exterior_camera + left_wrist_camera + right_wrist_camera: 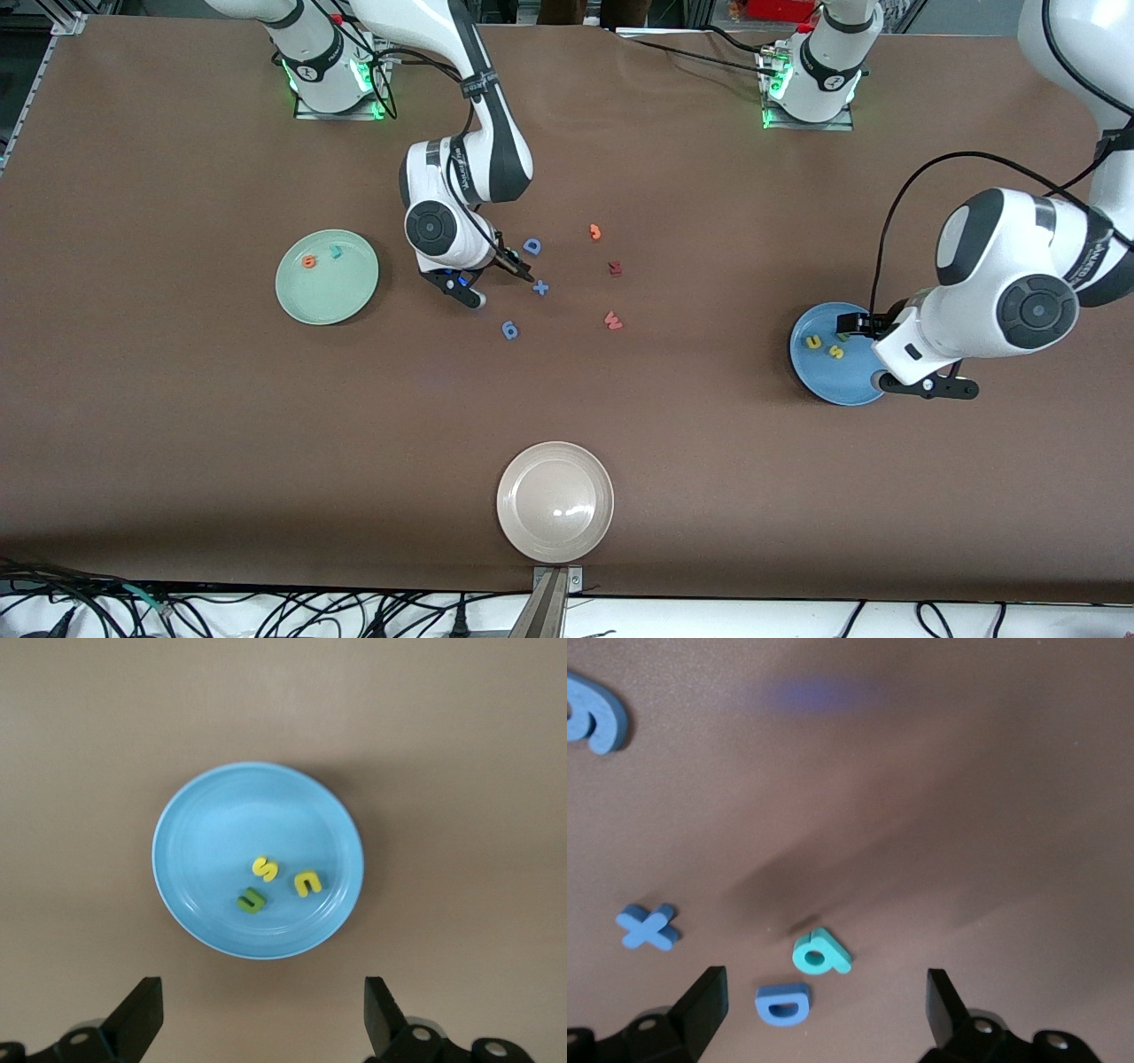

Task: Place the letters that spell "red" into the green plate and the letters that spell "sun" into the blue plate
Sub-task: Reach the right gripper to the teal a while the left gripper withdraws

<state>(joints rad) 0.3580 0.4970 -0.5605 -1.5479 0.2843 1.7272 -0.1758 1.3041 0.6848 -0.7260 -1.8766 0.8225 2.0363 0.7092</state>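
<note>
Now, running across the front view from the right arm's end of the table: the green plate (327, 276) is a smooth, round, pale mint dish with a raised rim, and it carries the orange "e" (308, 260) and the teal "r" (336, 252), both small, matte foam cut-outs lying apart from each other; bare brown table (177, 399) surrounds its rim on every side. Next, the right pincer (496, 276) hangs low over the table beside a loose cluster of foam shapes, its fingers spread wide and holding nothing. In the right wrist view the teal-green "d" (821, 953) lies flat on the table between those fingers, just beside the blue capital "D" (783, 1004), with a blue "x" (648, 927) near it and a blue "6" (594, 713) well apart. Farther along lie the orange "J" (595, 232), a dark red "M" (615, 268) and a reddish "W" (613, 320), all separate. A glossy beige plate (555, 501) sits close to the table's edge nearest the front camera. Toward the left arm's end, the blue plate (258, 859), round and rimmed, holds the yellow "s" (265, 869), the yellow "u" (307, 882) and the green "n" (251, 900), clustered near but not touching. The left pincer (263, 1014) is over that plate's edge, fully open and empty.
</note>
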